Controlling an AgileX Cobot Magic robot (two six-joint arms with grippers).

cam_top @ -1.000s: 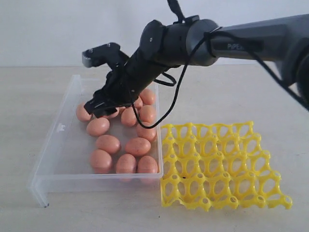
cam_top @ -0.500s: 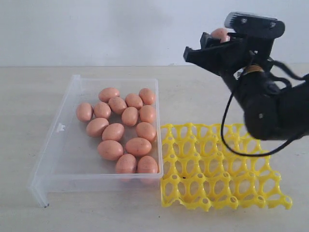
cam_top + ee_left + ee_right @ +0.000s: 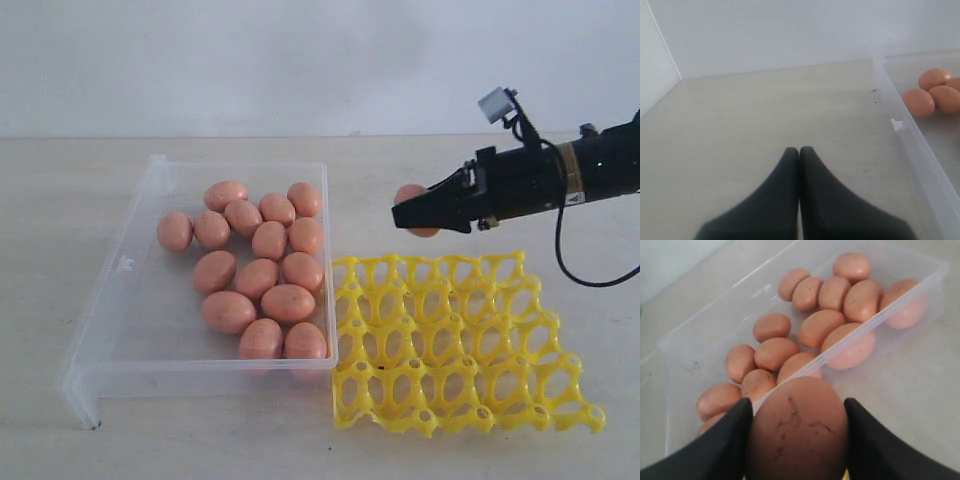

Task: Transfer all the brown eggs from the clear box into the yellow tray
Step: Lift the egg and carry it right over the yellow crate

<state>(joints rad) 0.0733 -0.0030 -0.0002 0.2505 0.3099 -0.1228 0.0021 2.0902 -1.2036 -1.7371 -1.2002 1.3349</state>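
Eggs, sixteen in all: your right pincer (image 3: pixel 412 214) grasps one brown egg (image 3: pixel 797 430) across its width, its smooth pinkish shell crossed by dark hairline marks. It hangs near the far edge of the yellow tray (image 3: pixel 343 340), clear of the cups. The other fifteen brown eggs (image 3: pixel 228 311), oval and alike in size, lie clustered on their sides in the clear box (image 3: pixel 110 300). That single shallow rectangle of transparent plastic has low walls and a small latch tab. Just beside it sits the one tray, a bright plastic lattice of twenty round cups, five by four, with scalloped edges. Your left pincer (image 3: pixel 799 152) is clenched on nothing, its black fingers pressed together over the pale tabletop (image 3: pixel 60 200) outside the box wall.
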